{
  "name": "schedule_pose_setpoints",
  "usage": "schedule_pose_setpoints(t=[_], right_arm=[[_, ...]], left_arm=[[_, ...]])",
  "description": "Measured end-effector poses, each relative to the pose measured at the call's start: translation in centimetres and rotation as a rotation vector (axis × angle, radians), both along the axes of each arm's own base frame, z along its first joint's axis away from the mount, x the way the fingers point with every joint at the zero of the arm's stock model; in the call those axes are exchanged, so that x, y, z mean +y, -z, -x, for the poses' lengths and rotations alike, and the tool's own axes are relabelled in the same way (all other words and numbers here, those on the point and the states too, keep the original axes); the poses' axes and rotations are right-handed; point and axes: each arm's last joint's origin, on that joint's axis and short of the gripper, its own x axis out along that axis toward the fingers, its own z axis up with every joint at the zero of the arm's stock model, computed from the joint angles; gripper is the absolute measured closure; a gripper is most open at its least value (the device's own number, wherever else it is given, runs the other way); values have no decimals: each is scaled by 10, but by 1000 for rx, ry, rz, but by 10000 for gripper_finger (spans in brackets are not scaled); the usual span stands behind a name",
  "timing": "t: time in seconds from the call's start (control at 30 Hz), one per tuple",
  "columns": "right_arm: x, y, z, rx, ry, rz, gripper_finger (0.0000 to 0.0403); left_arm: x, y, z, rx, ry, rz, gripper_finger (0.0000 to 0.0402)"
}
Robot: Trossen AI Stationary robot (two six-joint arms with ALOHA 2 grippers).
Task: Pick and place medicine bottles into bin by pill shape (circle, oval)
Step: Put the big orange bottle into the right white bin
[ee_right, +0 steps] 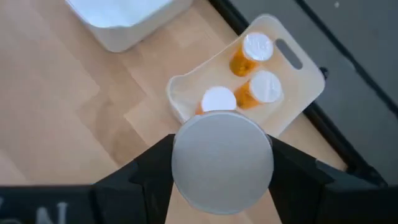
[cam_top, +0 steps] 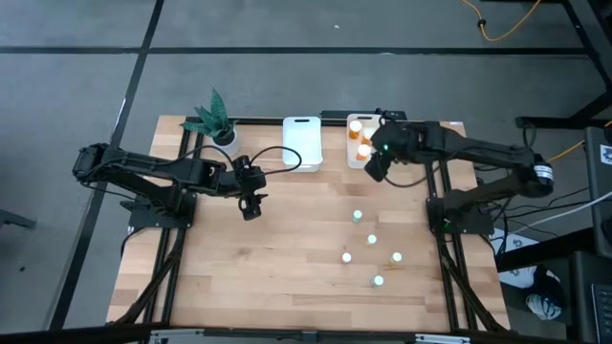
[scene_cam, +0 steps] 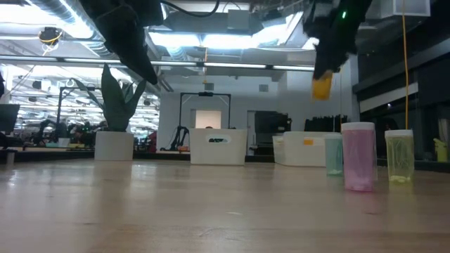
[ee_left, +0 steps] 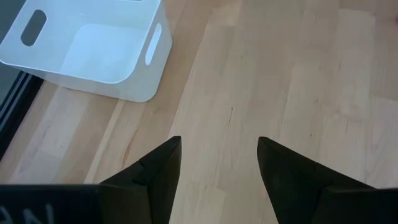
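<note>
My right gripper (cam_top: 376,170) is shut on an orange bottle with a white cap (ee_right: 222,160), just above the near edge of the right white bin (ee_right: 298,93). That bin holds three orange bottles with white caps (ee_right: 256,50). Several small pale bottles (cam_top: 371,239) stand upright on the wooden table to the near right; three show in the low view (scene_cam: 358,156). My left gripper (cam_top: 251,205) is open and empty above bare wood, near the empty left white bin (ee_left: 93,50). My right gripper pinches the bottle between its two fingers (ee_right: 152,171), one on each side, just below the cap (ee_right: 222,134). The fingers point down from above. The bottle is upright, its orange body (scene_cam: 321,86) hanging below the fingers, lifted well clear of the table.
A potted green plant (cam_top: 215,119) stands at the table's far left, beside the left bin (cam_top: 302,143). Bare wood lies across the middle and near left of the table (cam_top: 239,277).
</note>
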Motion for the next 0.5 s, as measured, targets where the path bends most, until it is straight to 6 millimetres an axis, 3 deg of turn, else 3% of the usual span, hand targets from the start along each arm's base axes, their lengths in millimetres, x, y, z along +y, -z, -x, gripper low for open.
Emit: schedule_pose_setpoints(t=[0.2,0.5], right_arm=[[-39,36,7,41,39,-30,188],[-70,53,18,-6,11,-125,188]], left_arm=[[0,0,0,0,-1,-1,199],[0,0,0,-1,-3,-1,199]])
